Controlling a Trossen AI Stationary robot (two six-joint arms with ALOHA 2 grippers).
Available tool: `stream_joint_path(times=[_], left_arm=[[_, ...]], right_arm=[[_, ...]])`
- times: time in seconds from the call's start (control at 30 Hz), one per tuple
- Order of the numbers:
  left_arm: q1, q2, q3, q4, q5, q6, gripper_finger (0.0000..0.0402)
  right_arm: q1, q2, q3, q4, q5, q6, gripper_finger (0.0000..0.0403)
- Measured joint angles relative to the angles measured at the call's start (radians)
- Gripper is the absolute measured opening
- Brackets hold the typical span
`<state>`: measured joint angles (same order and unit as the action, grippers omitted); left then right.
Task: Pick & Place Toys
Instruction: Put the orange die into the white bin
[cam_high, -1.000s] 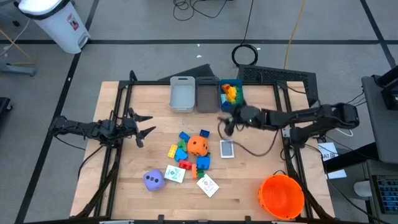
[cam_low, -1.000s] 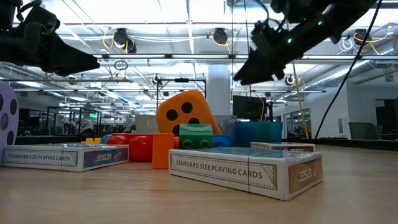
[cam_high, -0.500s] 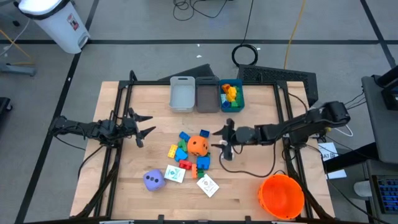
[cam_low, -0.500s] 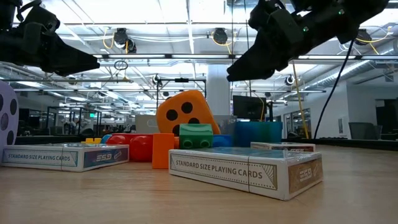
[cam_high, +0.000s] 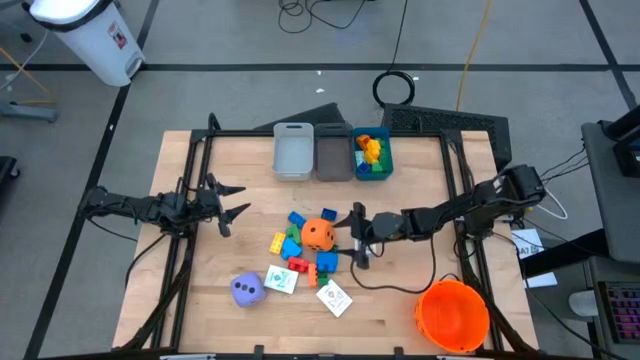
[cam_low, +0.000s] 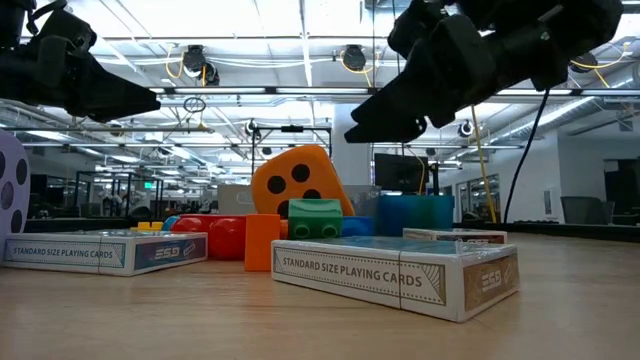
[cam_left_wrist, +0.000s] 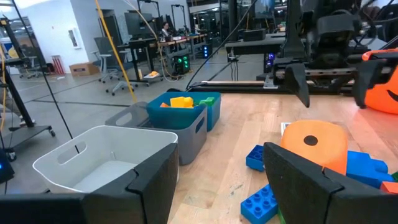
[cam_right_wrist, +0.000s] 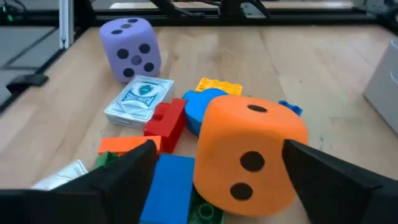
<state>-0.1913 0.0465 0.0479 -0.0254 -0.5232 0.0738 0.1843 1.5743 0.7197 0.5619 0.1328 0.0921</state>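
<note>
I hold R gripper (cam_high: 357, 238) low beside the pile, fingers apart, nothing between. For a good grasp I must go forward slowly, centred on orange die (cam_right_wrist: 249, 155). Die sits just ahead between the fingers, on the blocks (cam_right_wrist: 168, 121). L gripper (cam_high: 228, 201) waits open, well apart.

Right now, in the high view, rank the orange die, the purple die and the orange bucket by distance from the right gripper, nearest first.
1. Orange die: just beside the right gripper, toward the table's middle.
2. Orange bucket: near the table's front right corner.
3. Purple die: front left of the toy pile.
</note>
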Motion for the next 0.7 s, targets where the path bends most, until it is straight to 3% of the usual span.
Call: stream_joint_path(times=[0.17, 0.27, 0.7], left_arm=[[0.000, 0.000, 0.000, 0.000, 0.000, 0.000, 0.0241], [0.000, 0.000, 0.000, 0.000, 0.000, 0.000, 0.0241], [0.000, 0.000, 0.000, 0.000, 0.000, 0.000, 0.0241]], right_arm=[[0.001, 0.057, 0.000, 0.060, 0.004, -0.063, 0.0383], [-0.009, 0.100, 0.000, 0.074, 0.058, -0.064, 0.0395], [-0.026, 0.147, 0.001, 0.175, 0.076, -0.079, 0.0399]])
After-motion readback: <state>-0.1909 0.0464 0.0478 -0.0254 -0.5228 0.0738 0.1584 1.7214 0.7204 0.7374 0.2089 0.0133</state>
